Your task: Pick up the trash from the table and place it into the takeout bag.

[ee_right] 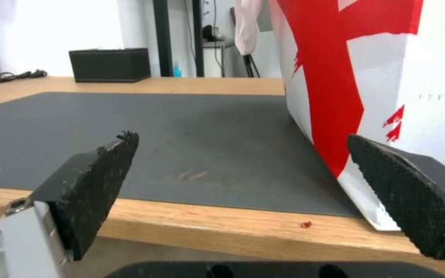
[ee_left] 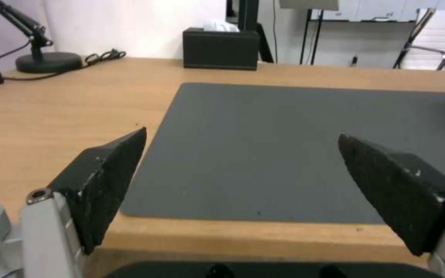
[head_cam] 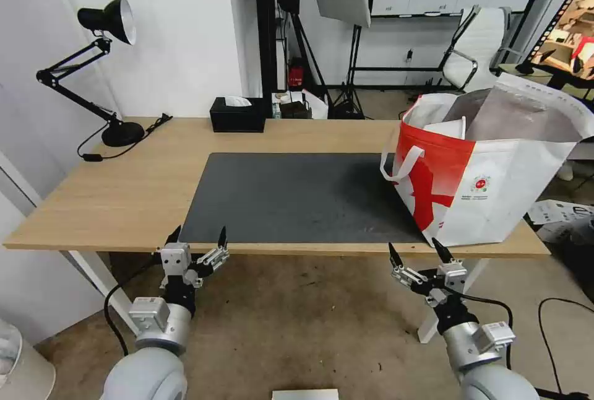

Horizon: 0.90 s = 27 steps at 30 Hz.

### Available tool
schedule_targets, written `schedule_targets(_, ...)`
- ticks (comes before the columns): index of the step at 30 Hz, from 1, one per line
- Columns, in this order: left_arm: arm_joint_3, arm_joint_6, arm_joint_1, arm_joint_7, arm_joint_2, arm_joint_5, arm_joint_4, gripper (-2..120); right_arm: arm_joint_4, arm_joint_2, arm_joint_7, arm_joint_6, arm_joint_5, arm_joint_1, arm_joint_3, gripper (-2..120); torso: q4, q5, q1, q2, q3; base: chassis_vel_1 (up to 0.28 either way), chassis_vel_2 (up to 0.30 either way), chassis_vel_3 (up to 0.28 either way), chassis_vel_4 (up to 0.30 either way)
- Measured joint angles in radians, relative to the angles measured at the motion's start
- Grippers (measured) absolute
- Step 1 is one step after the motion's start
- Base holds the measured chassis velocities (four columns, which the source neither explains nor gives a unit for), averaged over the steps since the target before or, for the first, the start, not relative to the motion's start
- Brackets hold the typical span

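The table [head_cam: 124,189] runs across the middle of the head view, with the dark grey mat [head_cam: 291,195] lying flat at its centre. The takeout bag [head_cam: 489,171] stands upright at about 3 o'clock from the mat's middle, its base partly on the mat's right end and partly on the bare wood near the front edge. Its mouth gapes open, showing the silver lining, and a white strap handle [head_cam: 399,168] hangs down its red side. Something white sits inside the bag [head_cam: 448,127], though what it is cannot be made out from this angle. In the right wrist view a tiny red scrap [ee_right: 305,224] lies on the wood just beside the bag's near corner.

At 11 o'clock from the mat a black tissue box [head_cam: 237,114] sits by the table's far edge, and at roughly 10 o'clock a black desk lamp [head_cam: 99,65] stands on its round base.

The left gripper [head_cam: 197,236] hovers just off the table's front edge, near the mat's 7 o'clock corner, jaws spread wide and holding nothing. The right gripper [head_cam: 416,250] hangs likewise off the front edge, at 6 o'clock from the bag, jaws wide apart and empty.
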Motion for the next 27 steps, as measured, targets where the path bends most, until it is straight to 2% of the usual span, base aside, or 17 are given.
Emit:
schedule_targets(7,0.001,0.020,0.017,-0.005,-0.035,0.023,-0.001,100,0.000,0.000,0.000,0.000,0.000,0.000,0.000,100,0.0000,-0.0002,0.000,0.000,0.000,0.000,0.000,0.000,0.000)
schedule_targets(27,0.003,0.025,0.011,-0.007,-0.035,0.021,-0.002,100,0.000,0.000,0.000,0.000,0.000,0.000,0.000,100,0.0001,-0.0002,0.000,0.000,0.000,0.000,0.000,0.000,0.000)
